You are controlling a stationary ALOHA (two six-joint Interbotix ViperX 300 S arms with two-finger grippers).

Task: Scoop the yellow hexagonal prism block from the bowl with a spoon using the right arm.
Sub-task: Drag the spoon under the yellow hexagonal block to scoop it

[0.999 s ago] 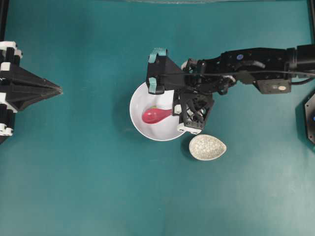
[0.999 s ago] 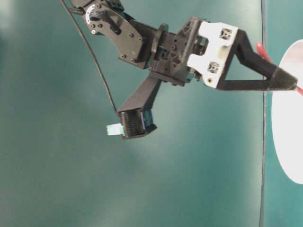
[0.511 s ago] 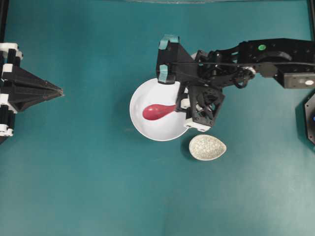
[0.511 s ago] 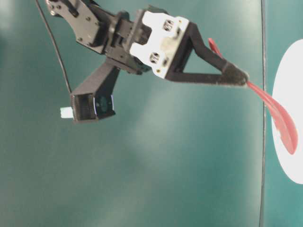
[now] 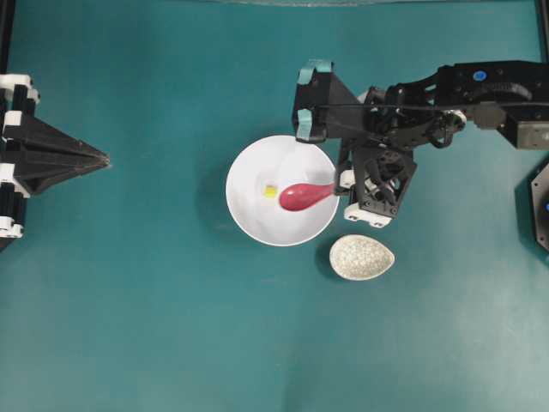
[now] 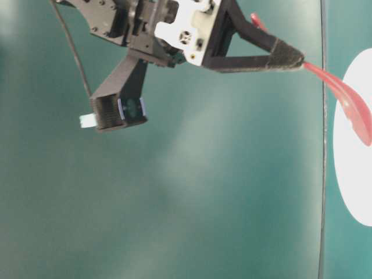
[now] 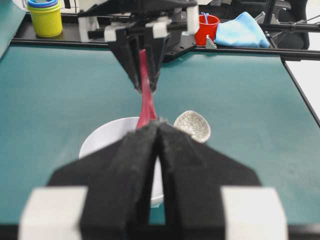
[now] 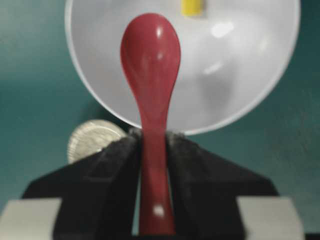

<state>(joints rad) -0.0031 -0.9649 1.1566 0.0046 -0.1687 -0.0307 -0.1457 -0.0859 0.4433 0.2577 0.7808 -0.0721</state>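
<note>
My right claw (image 8: 154, 150) pinches the glossy spoon (image 8: 151, 65) by its handle. The yellow block (image 8: 191, 7), near the bowl's middle, seems light and skittish.

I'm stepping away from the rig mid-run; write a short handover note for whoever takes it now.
Right gripper: shut on the spoon, clamping its handle, head over the bowl.
Left gripper: shut, holding nothing, parked at the left edge of the table.
Yellow hexagonal prism block: lying on the bowl's floor, just beyond the tip of the spoon's head, not on the spoon.
Speckled dish sits beside the bowl.
Done: spoon grasped and brought over the bowl.
Left: get the head under the block and lift it out.
</note>
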